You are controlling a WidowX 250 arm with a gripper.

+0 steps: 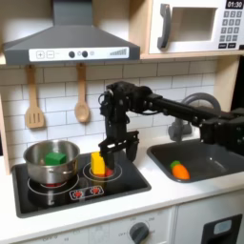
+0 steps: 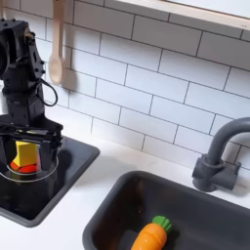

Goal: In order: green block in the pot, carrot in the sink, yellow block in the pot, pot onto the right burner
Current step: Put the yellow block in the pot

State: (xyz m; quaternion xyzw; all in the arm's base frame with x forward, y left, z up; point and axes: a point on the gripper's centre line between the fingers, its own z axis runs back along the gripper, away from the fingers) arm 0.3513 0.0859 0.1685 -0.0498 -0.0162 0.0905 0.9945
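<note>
The pot [image 1: 52, 160] is shiny bare metal, the cooktop [image 1: 133, 177] at its 3 o'clock glossy black. Matt wooden spoons [image 1: 82, 93] hang at 12 o'clock on smooth glazed tiles [image 2: 166, 83].
</note>
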